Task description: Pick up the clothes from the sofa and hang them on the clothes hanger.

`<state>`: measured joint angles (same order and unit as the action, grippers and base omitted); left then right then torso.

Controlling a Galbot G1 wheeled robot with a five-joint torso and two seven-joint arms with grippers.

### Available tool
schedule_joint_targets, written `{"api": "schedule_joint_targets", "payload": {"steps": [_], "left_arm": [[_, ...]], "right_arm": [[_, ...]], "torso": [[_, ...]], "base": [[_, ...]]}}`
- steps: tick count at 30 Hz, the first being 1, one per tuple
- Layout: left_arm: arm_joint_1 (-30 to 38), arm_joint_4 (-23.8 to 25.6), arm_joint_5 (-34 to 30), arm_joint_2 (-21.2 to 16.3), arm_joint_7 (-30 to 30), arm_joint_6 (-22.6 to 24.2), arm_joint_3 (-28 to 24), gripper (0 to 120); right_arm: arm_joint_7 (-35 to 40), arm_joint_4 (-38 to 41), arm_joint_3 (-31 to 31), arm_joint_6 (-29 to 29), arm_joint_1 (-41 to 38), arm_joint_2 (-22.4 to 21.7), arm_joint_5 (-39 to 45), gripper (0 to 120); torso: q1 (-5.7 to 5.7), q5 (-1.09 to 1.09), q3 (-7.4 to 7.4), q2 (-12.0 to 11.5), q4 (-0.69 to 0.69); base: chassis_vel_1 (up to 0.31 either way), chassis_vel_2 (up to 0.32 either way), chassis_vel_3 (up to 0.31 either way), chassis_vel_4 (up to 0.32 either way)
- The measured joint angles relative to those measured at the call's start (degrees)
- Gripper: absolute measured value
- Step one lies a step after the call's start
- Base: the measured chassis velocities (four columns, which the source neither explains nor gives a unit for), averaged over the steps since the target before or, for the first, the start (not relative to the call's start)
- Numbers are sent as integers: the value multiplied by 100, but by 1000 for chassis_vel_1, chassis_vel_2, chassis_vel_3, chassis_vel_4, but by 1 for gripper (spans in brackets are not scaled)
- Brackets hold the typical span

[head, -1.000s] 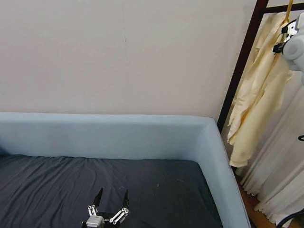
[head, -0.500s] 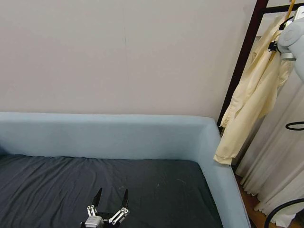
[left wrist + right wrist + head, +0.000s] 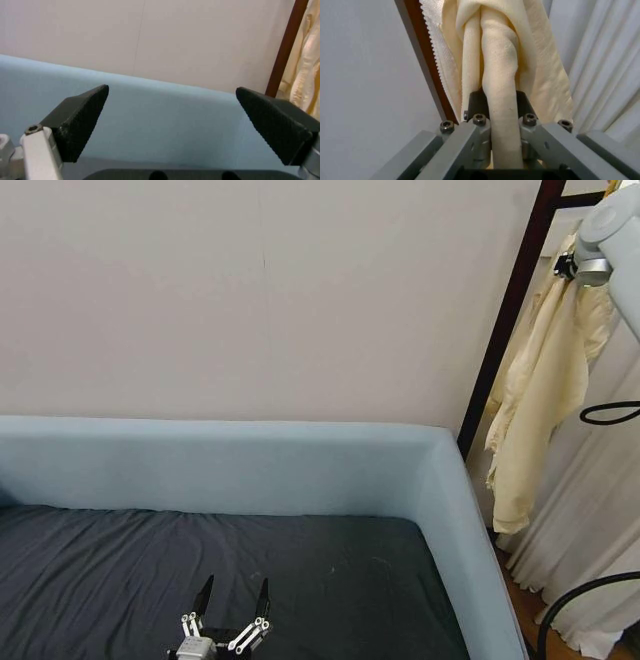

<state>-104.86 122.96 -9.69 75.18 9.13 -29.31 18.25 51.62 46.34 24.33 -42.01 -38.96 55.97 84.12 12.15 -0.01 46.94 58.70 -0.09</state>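
At the rack (image 3: 505, 330), right hand (image 3: 501, 107) pinches cream garment (image 3: 540, 400); seat it securely before releasing. Left hand (image 3: 234, 592) hovers spread over sofa (image 3: 300, 470).

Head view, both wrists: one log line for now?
right hand: shut on cream garment, up by rack post | left hand: open, over sofa seat

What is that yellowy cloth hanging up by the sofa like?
It is a pale cream-yellow garment of soft, crinkled fabric, one edge scalloped. It hangs in long limp folds beside the dark wooden rack post, past the right end of the sofa, a white curtain behind. The right gripper is shut on a twisted fold near its top. The left gripper hovers open above the sofa seat, apart from it.
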Motion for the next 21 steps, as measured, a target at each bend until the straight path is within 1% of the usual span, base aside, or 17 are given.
{"api": "schedule_joint_targets", "payload": {"steps": [13,21], "left_arm": [[-91,6,-33,-42,-6,-131,-8,100],[-129,13,-38,-43,-8,-157,-1,100]], "right_arm": [[161,-749,260,1,-271,347,269,1],[135,-675,348,3,-196,271,384,1]], "torso": [[0,0,0,0,1],[0,-1,0,0,1]], "base": [[0,0,0,0],[0,0,0,0]]}}
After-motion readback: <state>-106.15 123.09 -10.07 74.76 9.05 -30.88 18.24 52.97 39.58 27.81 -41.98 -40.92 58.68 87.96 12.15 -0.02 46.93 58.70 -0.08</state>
